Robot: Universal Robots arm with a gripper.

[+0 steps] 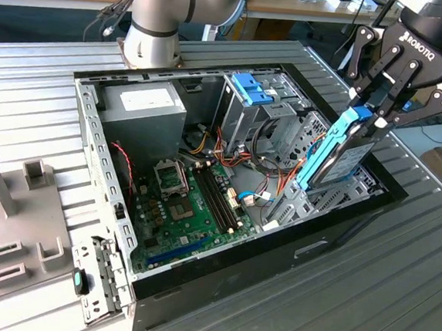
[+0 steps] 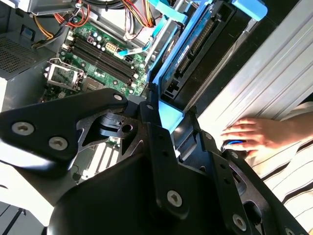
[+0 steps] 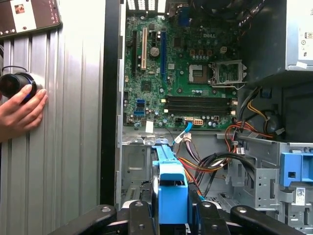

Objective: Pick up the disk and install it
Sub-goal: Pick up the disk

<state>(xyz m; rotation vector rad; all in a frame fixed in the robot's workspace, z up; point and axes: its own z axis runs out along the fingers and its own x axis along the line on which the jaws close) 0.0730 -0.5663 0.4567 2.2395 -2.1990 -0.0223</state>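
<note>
1. The gripper (image 1: 374,115) hangs above the exterior view's right end of an open computer case (image 1: 91,150), which lies on its side on a ribbed metal surface (image 1: 395,297).
2. Its fingers (image 2: 161,147) are closed narrowly on the light-blue handle of the disk (image 1: 336,156), one on each side of the plastic; both wrist views show the blue handle pinched between the black fingers.
3. The disk hangs edge-on and tilted. Its handle end is up in the gripper and its lower end dips into the case, near the drive bay at that end. I cannot tell whether the lower end touches the bay.
4. In the second wrist view the disk (image 2: 188,54) shows its blue rail along one side and a dark connector edge beside it.
5. In the first wrist view the blue handle of the disk (image 3: 171,196) is held between the black fingers.
6. Inside the case lies a green motherboard (image 1: 186,209) with an empty processor socket and dark memory slots.
7. A grey power supply (image 1: 145,108) sits in the corner near the arm's base (image 1: 152,28).
8. An upright silver drive cage (image 1: 244,117) with a blue latch (image 1: 252,89) on top stands beside the held disk, with loose cables between them.
9. A person's hand (image 3: 19,110) rests on the surface outside the case, its fingertips on a round black knob (image 3: 13,83) with a blue ring.
</note>
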